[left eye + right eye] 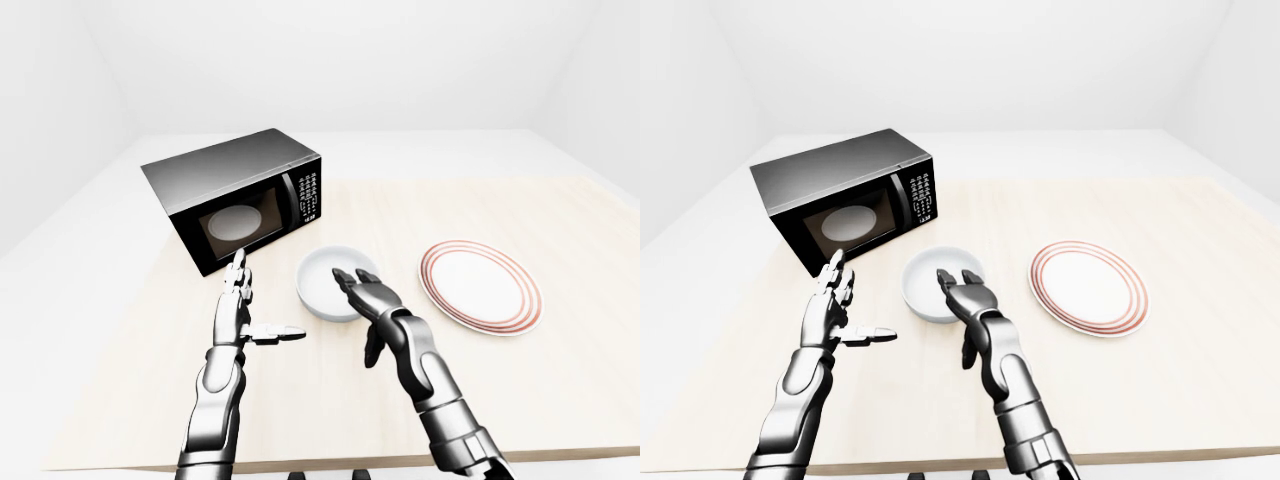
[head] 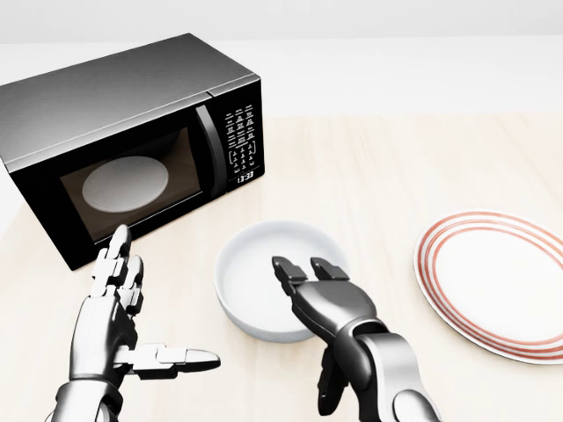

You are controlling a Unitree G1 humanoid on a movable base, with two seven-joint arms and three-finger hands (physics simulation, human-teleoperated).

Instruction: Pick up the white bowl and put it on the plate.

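Note:
The white bowl (image 2: 264,272) sits upright on the wooden table, in the middle of the head view. The red-rimmed white plate (image 2: 493,281) lies flat to its right, apart from it. My right hand (image 2: 308,274) is open, its fingertips over the bowl's near rim and reaching into it; the fingers do not close round it. My left hand (image 2: 132,303) is open, fingers pointing up and thumb stretched right, to the left of the bowl and clear of it.
A black microwave (image 2: 132,132) with its door shut stands at the upper left, close behind my left hand. The table's (image 1: 560,400) near edge runs along the bottom of the left-eye view. White floor and walls surround it.

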